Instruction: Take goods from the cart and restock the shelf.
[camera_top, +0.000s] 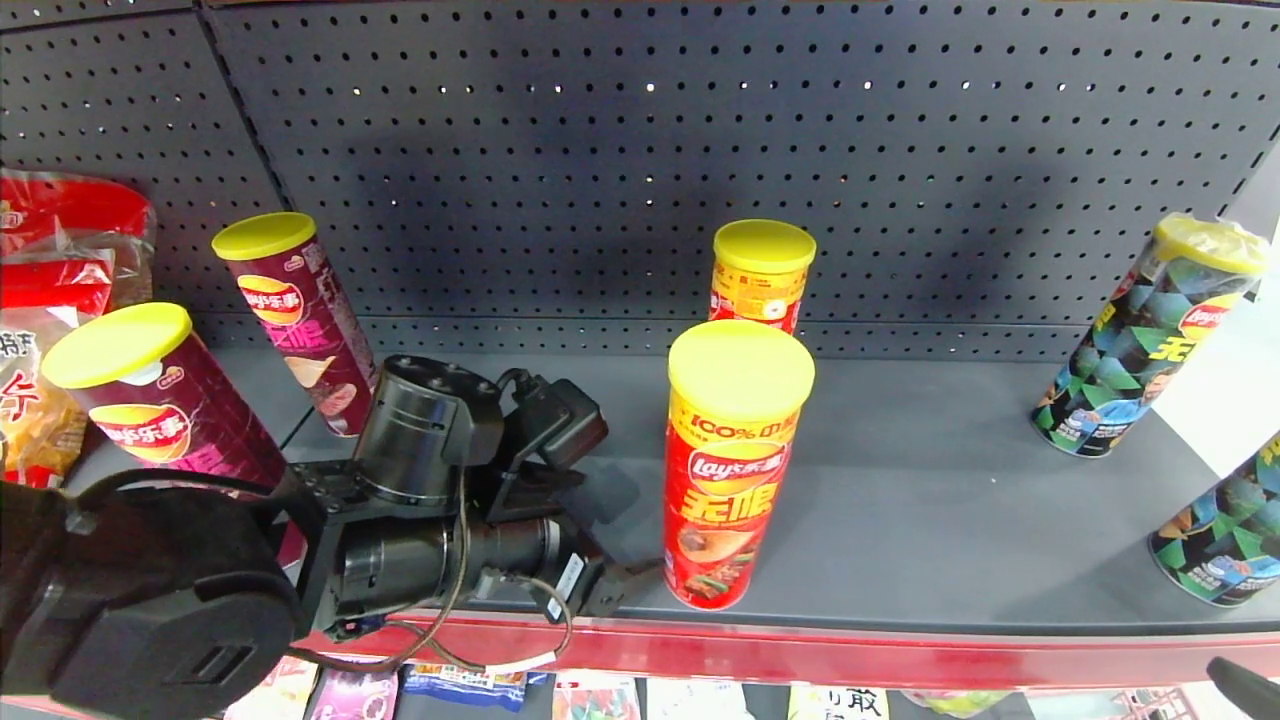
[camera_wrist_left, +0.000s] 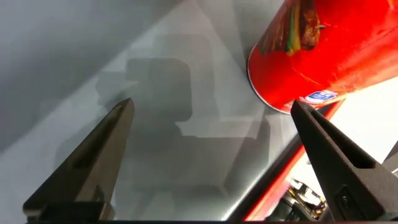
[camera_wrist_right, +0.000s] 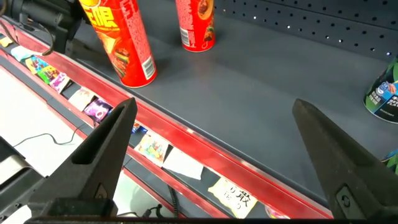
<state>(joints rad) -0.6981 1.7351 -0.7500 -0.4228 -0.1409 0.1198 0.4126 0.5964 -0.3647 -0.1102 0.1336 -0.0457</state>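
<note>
A red chip can (camera_top: 735, 465) with a yellow lid stands upright near the front of the grey shelf (camera_top: 930, 500). A second red can (camera_top: 760, 275) stands behind it. My left gripper (camera_top: 625, 585) is low over the shelf's front edge, just left of the front can's base. Its fingers are open with nothing between them, and the red can's base (camera_wrist_left: 323, 50) lies beyond one fingertip of this left gripper (camera_wrist_left: 212, 104). My right gripper (camera_wrist_right: 214, 104) hangs open and empty in front of the red shelf edge (camera_wrist_right: 186, 134), to the right of the front red can (camera_wrist_right: 121, 43).
Two maroon cans (camera_top: 300, 320) (camera_top: 160, 410) and snack bags (camera_top: 50, 300) fill the shelf's left. Two dark patterned cans (camera_top: 1150, 340) (camera_top: 1220, 540) stand at the right. Bare shelf lies between the red and dark cans. Snack packets lie below the red edge.
</note>
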